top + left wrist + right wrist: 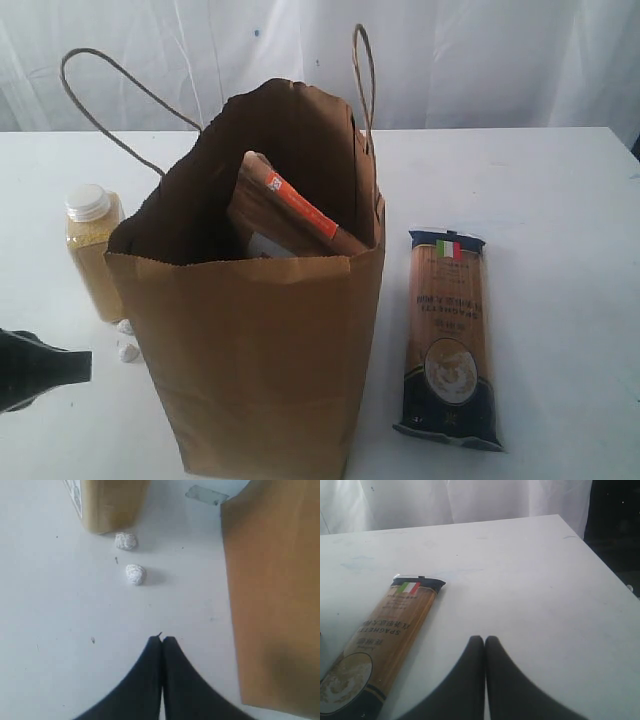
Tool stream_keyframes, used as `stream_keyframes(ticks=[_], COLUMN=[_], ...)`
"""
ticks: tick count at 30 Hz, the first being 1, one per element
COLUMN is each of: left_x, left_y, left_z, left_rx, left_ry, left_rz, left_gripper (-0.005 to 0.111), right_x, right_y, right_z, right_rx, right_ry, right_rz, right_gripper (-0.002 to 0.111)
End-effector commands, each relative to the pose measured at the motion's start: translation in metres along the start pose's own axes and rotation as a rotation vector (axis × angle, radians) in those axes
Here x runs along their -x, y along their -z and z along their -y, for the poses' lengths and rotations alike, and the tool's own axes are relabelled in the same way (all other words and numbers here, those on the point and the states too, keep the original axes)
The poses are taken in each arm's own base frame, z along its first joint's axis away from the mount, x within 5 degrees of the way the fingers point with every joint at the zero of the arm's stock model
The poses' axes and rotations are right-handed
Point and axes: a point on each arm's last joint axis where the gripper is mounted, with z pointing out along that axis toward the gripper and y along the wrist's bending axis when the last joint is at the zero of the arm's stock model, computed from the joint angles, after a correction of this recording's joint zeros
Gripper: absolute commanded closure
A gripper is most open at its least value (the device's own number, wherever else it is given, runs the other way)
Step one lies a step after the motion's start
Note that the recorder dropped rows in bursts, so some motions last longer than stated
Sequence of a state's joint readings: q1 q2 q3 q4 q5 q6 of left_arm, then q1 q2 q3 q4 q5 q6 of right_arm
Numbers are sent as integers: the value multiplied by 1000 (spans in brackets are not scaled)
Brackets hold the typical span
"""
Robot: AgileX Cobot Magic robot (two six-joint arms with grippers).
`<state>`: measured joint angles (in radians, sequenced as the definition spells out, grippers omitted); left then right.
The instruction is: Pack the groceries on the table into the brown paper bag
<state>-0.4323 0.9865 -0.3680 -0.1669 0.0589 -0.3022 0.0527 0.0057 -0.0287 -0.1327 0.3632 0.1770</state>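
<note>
One brown paper bag seen upright on bench, one pouch leaned inside. One spaghetti packet laid flat beside bag, long axis front-to-back, flag end pointed away. One bottle upright. Left pincer, right pincer clenched, empty.

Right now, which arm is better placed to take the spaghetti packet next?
Right. The spaghetti packet lies flat on the table to the right of the bag, just ahead of the right end effector, which is shut and empty. The left end effector sits across the bag, by the bottle.
</note>
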Motion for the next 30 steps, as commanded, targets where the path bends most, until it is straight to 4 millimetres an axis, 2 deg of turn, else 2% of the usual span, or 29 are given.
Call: stream_keyframes(ticks=[1, 4, 6, 7, 13, 20, 30], left_x=[0, -2, -2, -2, 0, -1, 3], left_y=[-14, -22, -29, -32, -52, -72, -101], left_z=[-3, -4, -6, -6, -10, -13, -12], left_rx=[21, 35, 46, 51, 76, 89, 105], left_ry=[23, 46, 68, 68, 62, -33, -97], left_rz=[-2, -27, -32, -33, -18, -11, -87], left_gripper=[81, 53, 41, 39, 38, 39, 39], right_x=[0, 0, 0, 0, 0, 0, 0], right_y=[0, 0, 0, 0, 0, 0, 0], right_z=[0, 0, 0, 0, 0, 0, 0], right_rx=[-3, -3, -3, -3, -3, -3, -3], right_ry=[-3, -3, -3, -3, -3, -3, -3], right_rz=[10, 10, 10, 10, 10, 10, 10], right_gripper=[108, 108, 108, 108, 108, 108, 108])
